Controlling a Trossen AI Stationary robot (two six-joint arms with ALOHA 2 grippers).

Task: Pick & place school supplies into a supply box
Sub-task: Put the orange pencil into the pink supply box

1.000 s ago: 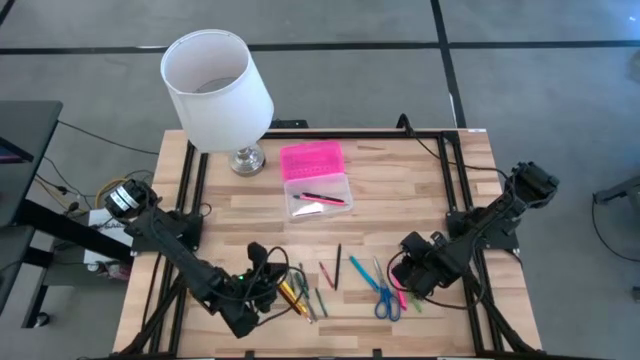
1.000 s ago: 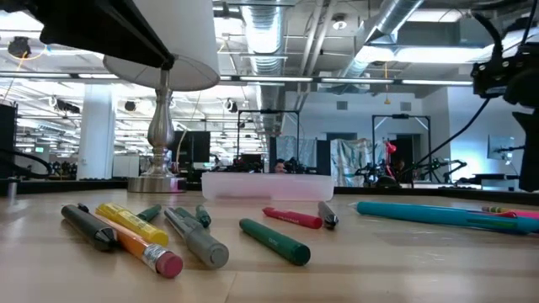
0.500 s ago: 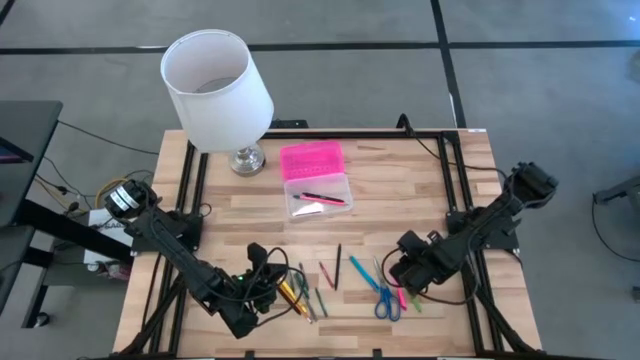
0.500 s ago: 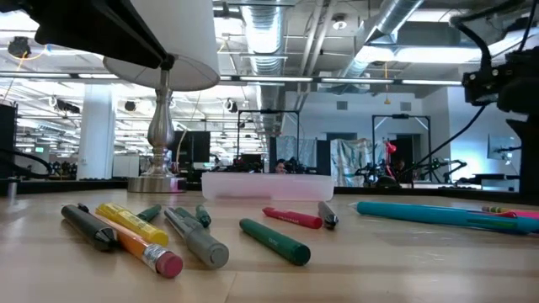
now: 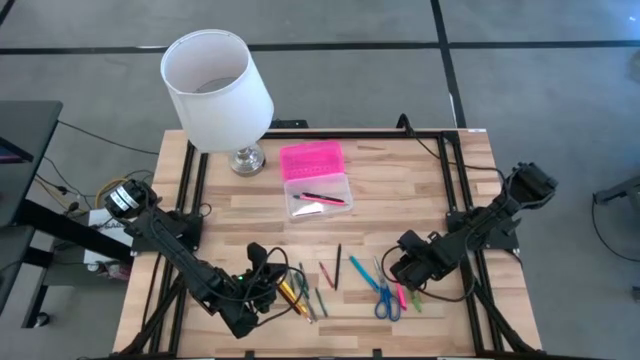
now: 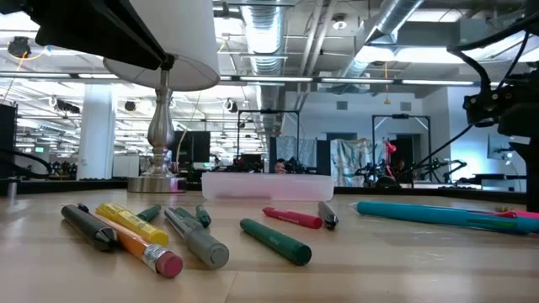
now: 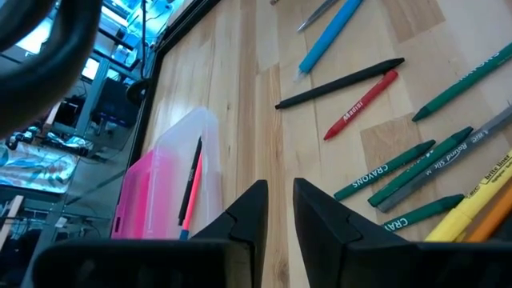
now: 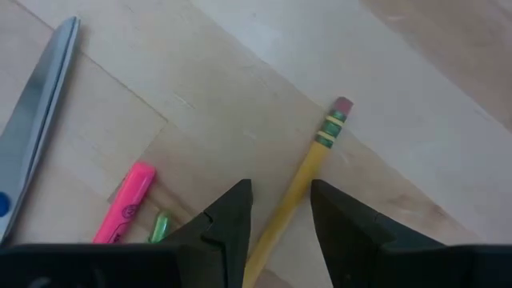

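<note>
The supply box (image 5: pixel 316 195), a clear base with its pink lid (image 5: pixel 311 160) open, sits mid-table and holds a pink pen and a black pen (image 7: pixel 191 186). Pens, crayons and pencils lie on the table near the front edge (image 5: pixel 320 280). The blue-handled scissors (image 5: pixel 384 298) and a teal pen (image 5: pixel 361 271) lie front right. My right gripper (image 5: pixel 402 268) is open above the table. A yellow pencil (image 8: pixel 308 172) lies below the gap between its fingers, beside a pink highlighter (image 8: pixel 124 212). My left gripper (image 5: pixel 268 291) hovers at the front left next to the crayons (image 7: pixel 400 172), its fingers close together.
A white-shaded lamp (image 5: pixel 215 85) stands at the table's far left on a metal base (image 5: pixel 246 160). Black frame rails run along both table sides (image 5: pixel 452 170). Bare wood lies between the box and the supplies (image 5: pixel 400 200).
My right gripper has gone down toward the table and a little toward the table's left edge, over the supplies at the front right. It stays open. The supplies have kept their places.
</note>
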